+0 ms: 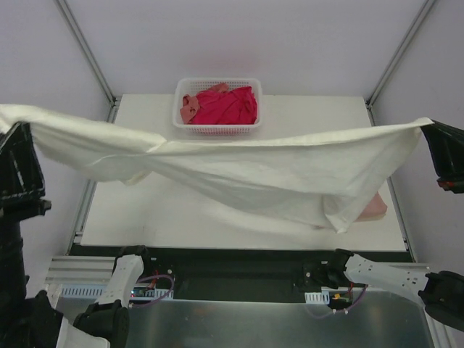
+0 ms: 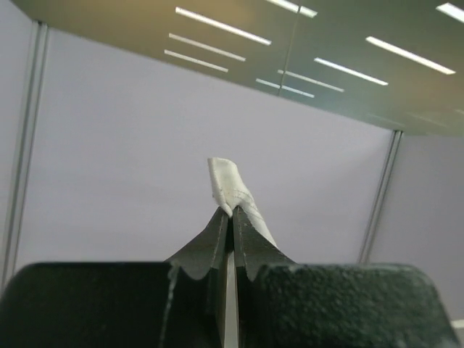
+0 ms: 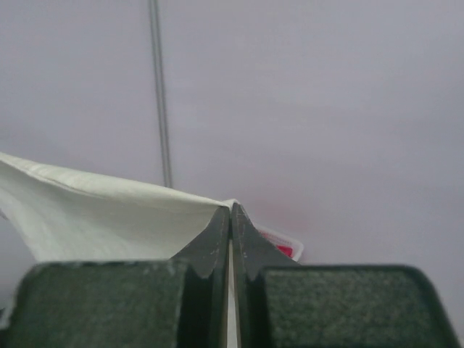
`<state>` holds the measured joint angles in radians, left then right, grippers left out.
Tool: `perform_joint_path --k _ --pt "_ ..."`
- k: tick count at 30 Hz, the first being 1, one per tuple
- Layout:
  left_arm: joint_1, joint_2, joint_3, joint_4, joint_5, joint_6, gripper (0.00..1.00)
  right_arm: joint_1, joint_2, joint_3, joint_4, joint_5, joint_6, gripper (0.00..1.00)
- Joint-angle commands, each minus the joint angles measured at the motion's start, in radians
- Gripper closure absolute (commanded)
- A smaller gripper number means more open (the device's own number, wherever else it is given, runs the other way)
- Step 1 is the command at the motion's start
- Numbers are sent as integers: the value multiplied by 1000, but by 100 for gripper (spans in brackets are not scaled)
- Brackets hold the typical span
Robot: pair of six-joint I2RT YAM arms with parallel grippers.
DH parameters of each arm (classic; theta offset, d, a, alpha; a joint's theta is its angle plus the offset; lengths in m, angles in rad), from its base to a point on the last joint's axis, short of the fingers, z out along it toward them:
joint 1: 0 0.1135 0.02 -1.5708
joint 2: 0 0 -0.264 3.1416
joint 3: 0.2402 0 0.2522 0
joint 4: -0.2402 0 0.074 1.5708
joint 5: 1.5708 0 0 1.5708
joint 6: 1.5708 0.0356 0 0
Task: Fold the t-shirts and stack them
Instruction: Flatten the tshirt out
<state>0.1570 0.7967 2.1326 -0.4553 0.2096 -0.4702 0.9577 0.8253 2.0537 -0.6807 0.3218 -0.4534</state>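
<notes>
A cream t-shirt (image 1: 239, 170) hangs stretched in the air across the table, held at both ends. My left gripper (image 1: 18, 138) at the far left is shut on one end of it; a crumpled cream tip (image 2: 230, 187) pokes out above the closed left gripper (image 2: 233, 214). At the far right my right gripper (image 1: 431, 129) is shut on the other end, and the cream t-shirt (image 3: 94, 217) spreads leftward from the right gripper (image 3: 232, 210). A folded pink t-shirt (image 1: 375, 208) lies on the table under the cream one's right side. Magenta-red and salmon t-shirts (image 1: 225, 105) fill the basket.
The white lattice basket (image 1: 217, 129) stands at the table's far edge, centre; its rim (image 3: 286, 243) shows in the right wrist view. The white table (image 1: 145, 210) is flanked by grey frame posts (image 1: 87, 51). Pale walls surround the cell.
</notes>
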Motion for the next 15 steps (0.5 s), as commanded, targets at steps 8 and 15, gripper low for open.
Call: perform_joint_path --k 8,15 --pt "3 102 181 0 -24 65 100 -14 -6 -4 10 -54 25 99" --pt "3 326 -2 76 52 113 100 -14 129 -216 151 497 -125 99"
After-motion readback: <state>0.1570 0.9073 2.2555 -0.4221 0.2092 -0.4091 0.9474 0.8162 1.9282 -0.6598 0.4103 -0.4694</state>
